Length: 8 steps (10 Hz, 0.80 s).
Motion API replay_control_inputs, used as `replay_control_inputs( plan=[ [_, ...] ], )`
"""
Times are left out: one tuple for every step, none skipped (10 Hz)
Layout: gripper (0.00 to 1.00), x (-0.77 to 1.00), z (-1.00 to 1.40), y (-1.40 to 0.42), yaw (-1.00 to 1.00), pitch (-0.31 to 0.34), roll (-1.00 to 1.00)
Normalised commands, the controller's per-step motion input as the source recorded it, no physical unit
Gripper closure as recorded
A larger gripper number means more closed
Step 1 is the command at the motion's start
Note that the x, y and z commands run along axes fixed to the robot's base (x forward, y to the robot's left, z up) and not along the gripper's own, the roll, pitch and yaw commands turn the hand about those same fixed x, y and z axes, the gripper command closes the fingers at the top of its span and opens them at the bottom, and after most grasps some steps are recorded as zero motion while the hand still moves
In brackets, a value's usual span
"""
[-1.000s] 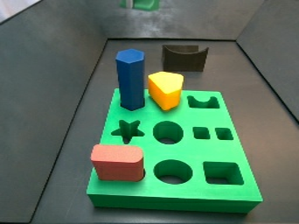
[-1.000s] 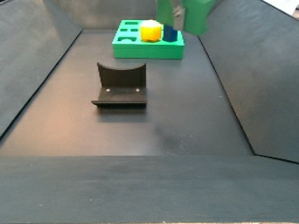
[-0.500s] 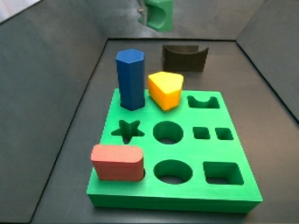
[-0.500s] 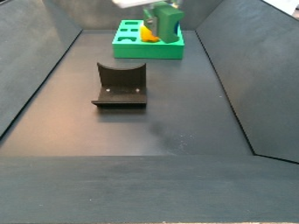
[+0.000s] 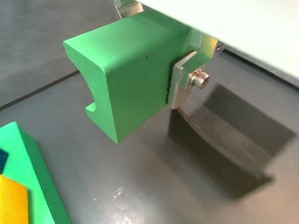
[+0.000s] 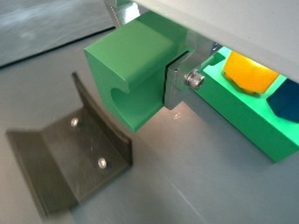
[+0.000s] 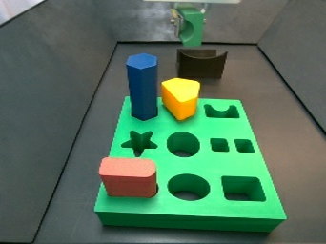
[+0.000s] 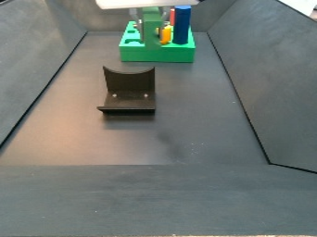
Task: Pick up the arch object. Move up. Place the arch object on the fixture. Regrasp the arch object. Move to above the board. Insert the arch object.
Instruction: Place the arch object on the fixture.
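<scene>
Wrist views: gripper (image 5: 176, 66) pinching arch object (image 5: 128, 74) on flat sides, aloft above fixture (image 6: 70, 162), short of board (image 6: 251, 118). Looks rigid, light, smooth, likely slippery; best gripped on flat faces.

A dark grey matte floor (image 8: 161, 139) lies between 2 sloping dark grey side walls (image 8: 266, 83) and a lighter grey back wall (image 7: 76, 19), evenly lit, with the hand (image 7: 192, 24) held high over the middle of the floor.
</scene>
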Motion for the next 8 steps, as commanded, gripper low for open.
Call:
replay_control_inputs(
  plan=[
    [1.0,0.95,-0.06,-0.06,-0.5,0.107,0.03],
    [1.0,0.86,-0.04,-0.04,-0.33,0.117,0.03],
    [1.0,0.74,-0.02,-0.02,-0.19,0.132,0.03],
    [1.0,0.25,0.49,1.0,0.08,-0.012,-1.0],
    [1.0,0.18,0.49,1.0,0.09,0.004,-1.0],
    [1.0,0.14,0.45,1.0,0.08,0.02,-1.0],
    [1.0,0.06,0.36,1.0,0.07,0.031,-1.0],
    [1.0,0.06,0.35,1.0,0.05,0.04,-1.0]
  ],
)
